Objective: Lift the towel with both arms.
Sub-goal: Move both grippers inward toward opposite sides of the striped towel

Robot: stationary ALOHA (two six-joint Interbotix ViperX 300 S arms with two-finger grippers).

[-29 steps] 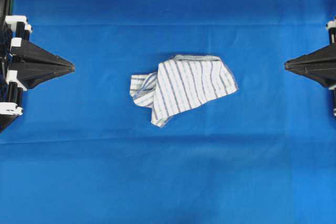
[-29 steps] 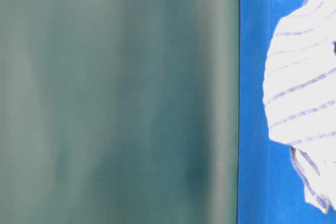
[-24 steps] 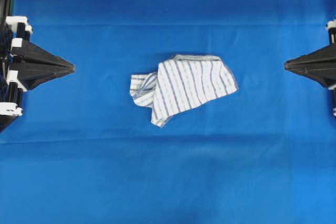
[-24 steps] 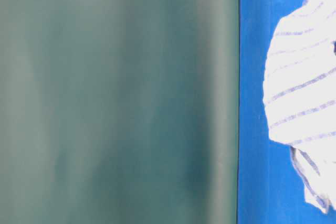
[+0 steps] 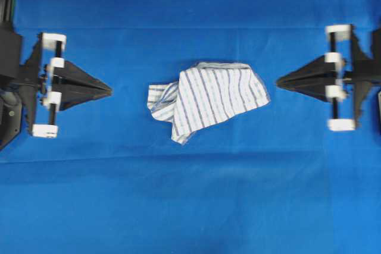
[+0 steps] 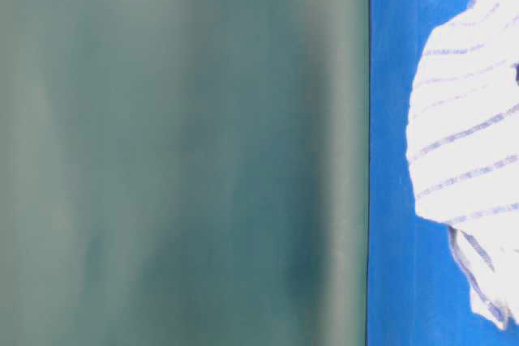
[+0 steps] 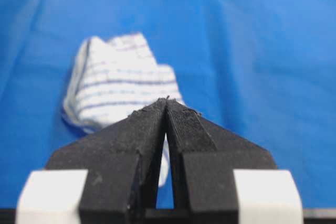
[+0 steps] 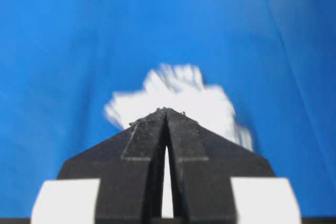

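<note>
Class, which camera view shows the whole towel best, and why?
The overhead exterior view: the towel lies crumpled but complete and unobstructed. The table-level view cuts it off at the frame edge; each wrist view hides part behind a closed pincer, and the right one is blurred.

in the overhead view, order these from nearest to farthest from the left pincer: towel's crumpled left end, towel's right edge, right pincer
1. The towel's crumpled left end, just right of the left pincer, across bare blue cloth.
2. The towel's right edge, on the far side of the towel.
3. The right pincer, beyond that edge, at the view's right.
</note>
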